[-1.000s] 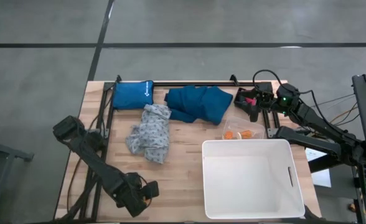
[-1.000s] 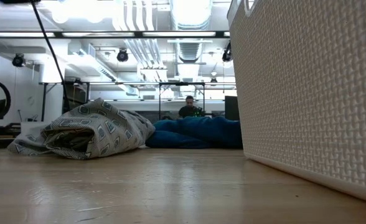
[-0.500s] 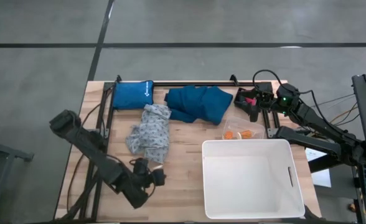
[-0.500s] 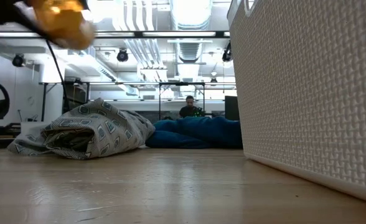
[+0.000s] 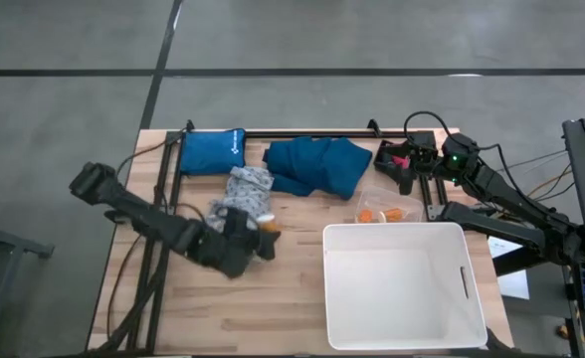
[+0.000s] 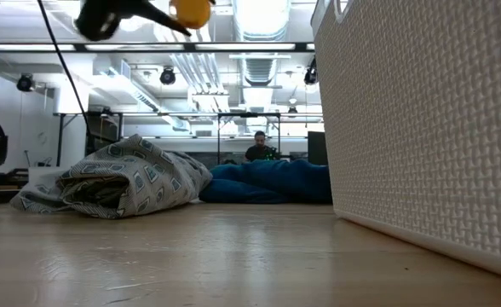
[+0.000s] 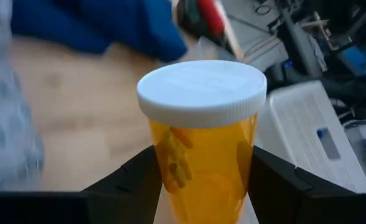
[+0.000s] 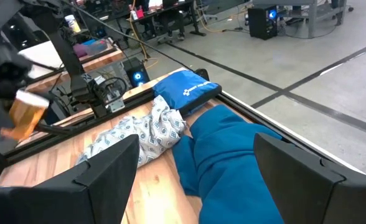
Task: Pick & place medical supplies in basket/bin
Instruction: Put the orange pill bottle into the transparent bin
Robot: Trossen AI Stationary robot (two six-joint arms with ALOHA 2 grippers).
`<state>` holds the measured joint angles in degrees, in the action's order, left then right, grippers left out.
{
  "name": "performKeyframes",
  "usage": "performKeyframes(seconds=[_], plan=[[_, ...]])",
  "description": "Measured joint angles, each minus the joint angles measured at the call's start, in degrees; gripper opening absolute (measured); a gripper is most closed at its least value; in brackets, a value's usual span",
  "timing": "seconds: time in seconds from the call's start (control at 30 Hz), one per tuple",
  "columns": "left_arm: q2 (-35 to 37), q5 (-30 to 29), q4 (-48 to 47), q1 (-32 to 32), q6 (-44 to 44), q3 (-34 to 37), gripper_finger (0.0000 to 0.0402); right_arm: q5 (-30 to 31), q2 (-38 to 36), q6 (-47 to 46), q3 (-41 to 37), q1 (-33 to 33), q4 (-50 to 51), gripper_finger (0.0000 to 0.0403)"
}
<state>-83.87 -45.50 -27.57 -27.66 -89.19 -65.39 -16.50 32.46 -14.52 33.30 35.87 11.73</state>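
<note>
Fingers point(image 7: 130, 186) of the left gripper point(image 5: 256, 242) clamp an orange pill bottle point(image 7: 201, 134) upright between them, above the table point(image 5: 273, 308); right gripper point(image 5: 404, 169) fingers spread apart.

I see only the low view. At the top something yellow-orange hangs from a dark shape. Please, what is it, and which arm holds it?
Observer: It is an orange pill bottle with a white cap, pills inside, shut between the fingers of the left gripper.
Operator: Where is it over the table?
Observer: In the high view it is beside the patterned garment, to the left of the white tub, not above the tub.
Operator: Is the tub empty?
Observer: Yes, the high view shows only its bare white floor.
Operator: And the right arm?
Observer: The right gripper waits at the far right corner of the table.
</note>
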Motion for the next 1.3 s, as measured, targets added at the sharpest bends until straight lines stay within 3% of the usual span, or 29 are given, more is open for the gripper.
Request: performKeyframes(seconds=[0.33,0.57,0.73,0.87,1.3], plan=[[3.5,3.6,9.7,13.2,30.2,0.0,0.0205,0.0,0.0,0.0,0.0,0.0,0.0,0.0311],[3.5,17.5,17.5,23.5,49.9,0.0,0.0205,0.0,0.0,0.0,0.0,0.0,0.0,0.0311],[3.5,27.3,19.4,30.1,55.7,0.0,0.0205,0.0,0.0,0.0,0.0,0.0,0.0,0.0311],[3.4,31.6,21.1,33.9,57.2,0.1,0.0205,0.0,0.0,0.0,0.0,0.0,0.0,0.0311],[0.7,32.1,28.3,38.2,75.8,0.1,0.0205,0.0,0.0,0.0,0.0,0.0,0.0,0.0311]])
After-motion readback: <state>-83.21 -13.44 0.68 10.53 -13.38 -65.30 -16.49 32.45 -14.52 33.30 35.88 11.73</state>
